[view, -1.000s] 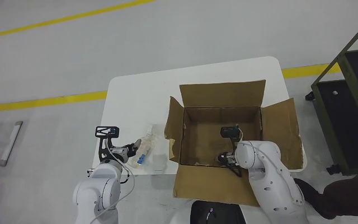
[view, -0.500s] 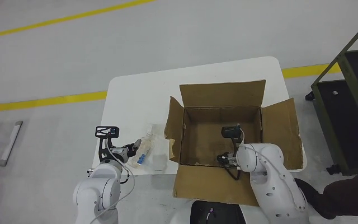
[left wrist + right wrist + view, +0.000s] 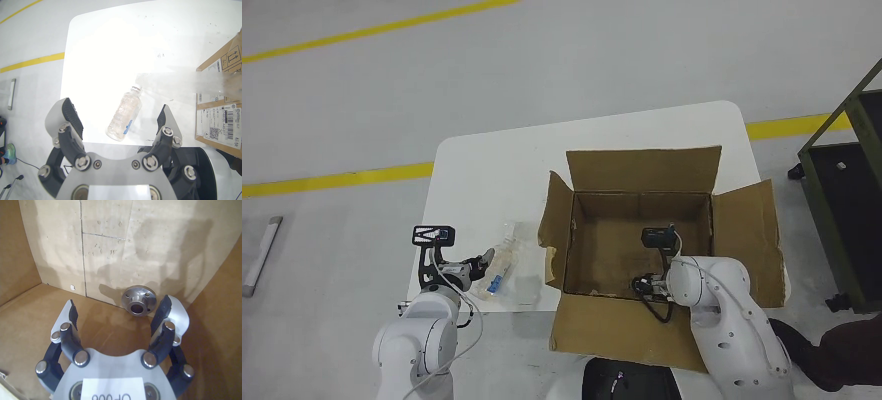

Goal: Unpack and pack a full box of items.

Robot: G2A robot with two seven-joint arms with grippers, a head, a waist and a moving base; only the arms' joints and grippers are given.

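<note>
Inside the brown cardboard box [image 3: 642, 165], centre right of the top view, the right gripper [image 3: 119, 303] is holding its fingers wide and empty, the round grey metal flange [image 3: 139, 302] lying just beyond their tips.

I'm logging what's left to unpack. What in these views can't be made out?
Top view: the right arm covers the cardboard box's near corner, hiding what lies there.
Right wrist view: the right gripper's own body hides the box floor beneath it.
Left wrist view: a hazy streak blurs the box's side, and the edge cuts it off.
</note>
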